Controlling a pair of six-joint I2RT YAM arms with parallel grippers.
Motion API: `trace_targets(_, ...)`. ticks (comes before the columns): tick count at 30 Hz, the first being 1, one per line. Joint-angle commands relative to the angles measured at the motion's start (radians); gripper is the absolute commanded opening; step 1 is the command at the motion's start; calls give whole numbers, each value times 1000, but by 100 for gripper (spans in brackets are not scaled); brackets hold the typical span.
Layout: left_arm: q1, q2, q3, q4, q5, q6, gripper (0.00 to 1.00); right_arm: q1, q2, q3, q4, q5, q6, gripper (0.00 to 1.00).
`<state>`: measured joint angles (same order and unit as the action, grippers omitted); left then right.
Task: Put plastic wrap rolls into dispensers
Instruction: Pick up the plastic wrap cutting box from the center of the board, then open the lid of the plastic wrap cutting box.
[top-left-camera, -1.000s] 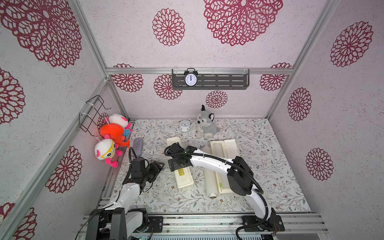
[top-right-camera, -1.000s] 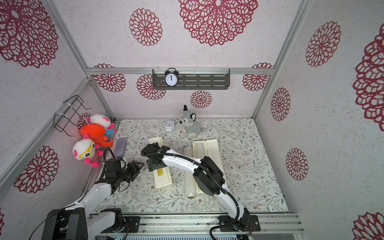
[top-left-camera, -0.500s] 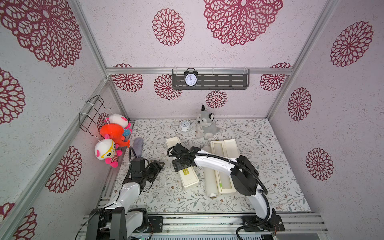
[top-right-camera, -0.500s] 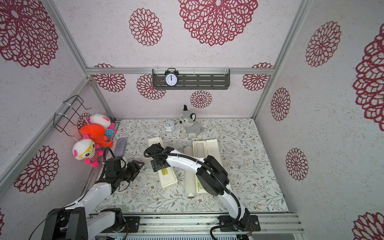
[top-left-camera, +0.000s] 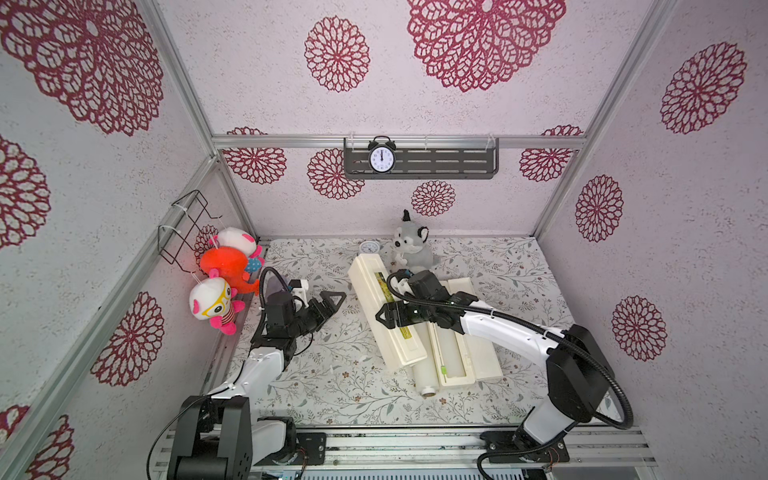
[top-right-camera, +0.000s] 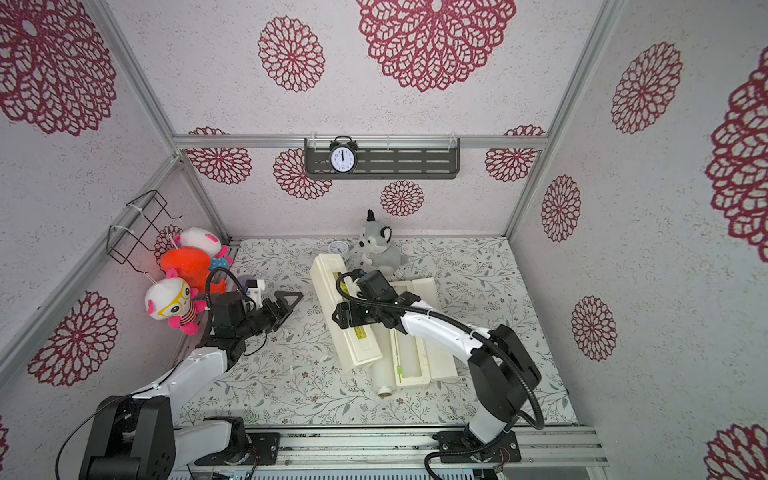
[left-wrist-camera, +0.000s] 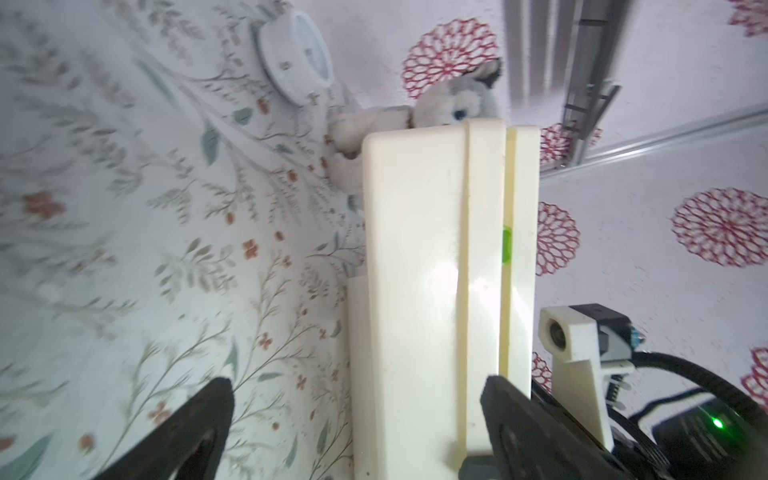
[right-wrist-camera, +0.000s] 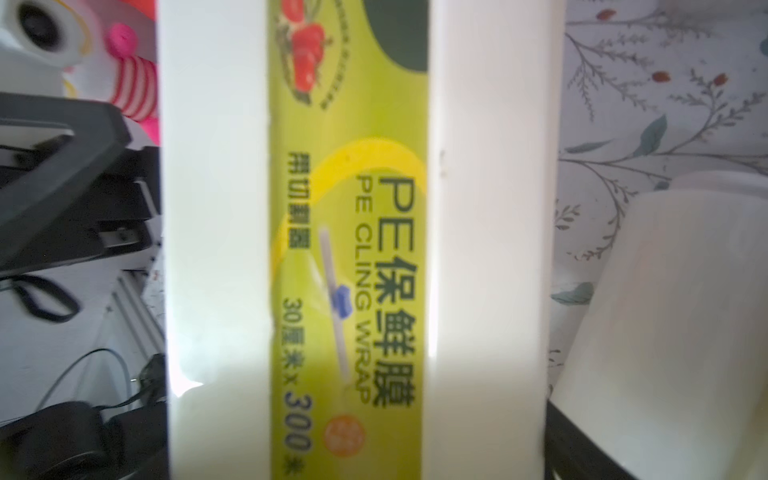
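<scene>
A closed cream dispenser (top-left-camera: 374, 286) (top-right-camera: 328, 274) with a yellow-green label is held slanted in the air above mid-table. My right gripper (top-left-camera: 392, 318) (top-right-camera: 351, 318) straddles its middle, jaws against both long sides; the right wrist view is filled by its label (right-wrist-camera: 349, 249). My left gripper (top-left-camera: 332, 305) (top-right-camera: 286, 305) stands open just left of that box, touching nothing; in the left wrist view the box (left-wrist-camera: 415, 270) runs away between the spread fingers (left-wrist-camera: 208, 415). A white plastic wrap roll (top-left-camera: 423, 374) (top-right-camera: 380, 378) lies on the table beside an open dispenser (top-left-camera: 478, 361) (top-right-camera: 436, 357).
A grey plush wolf (top-left-camera: 409, 247) and a small round white clock (top-left-camera: 369, 247) stand at the back, close to the closed box's far end. Plush toys (top-left-camera: 220, 266) and a wire basket (top-left-camera: 187, 224) hang on the left wall. A shelf with an alarm clock (top-left-camera: 419, 162) hangs on the back wall.
The right gripper and the closed dispenser have risen off the table and shifted right, above the roll. The left gripper's jaws have spread wide; it has risen and shifted sideways.
</scene>
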<state>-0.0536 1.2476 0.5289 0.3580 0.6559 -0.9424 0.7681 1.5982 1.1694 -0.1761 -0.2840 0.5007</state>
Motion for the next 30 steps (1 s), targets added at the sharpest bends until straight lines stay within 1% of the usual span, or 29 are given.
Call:
trace_targets(1,-20,55,29,292,120,-23,98,-45,-98,-56,216,-197,40,81)
trace_targets(3,-26,93,48,399,161,-63,98,-67,-131,-88,265,-255,61,81)
trace_targets(6,-27,145,90,488,204,-93,98,-97,-171,-119,326,-333,92,81)
trace_targets(9,-29,207,137,609,259,-155,98,-125,-204,-154,411,-407,139,81)
trace_targets(11,-31,258,185,658,310,-192,98,-137,-217,-173,471,-453,174,81)
trace_targets(12,-28,275,204,654,313,-201,98,-140,-221,-178,489,-467,186,81)
trace_targets(16,-28,336,257,713,333,-251,98,-142,-224,-184,524,-504,206,80)
trace_targets(19,-31,375,280,763,349,-290,98,-142,-228,-201,583,-534,240,80)
trace_targets(27,-38,480,337,995,363,-479,98,-141,-212,-226,644,-569,284,79)
trace_targets(30,-46,488,345,997,360,-488,98,-140,-202,-224,650,-570,289,78)
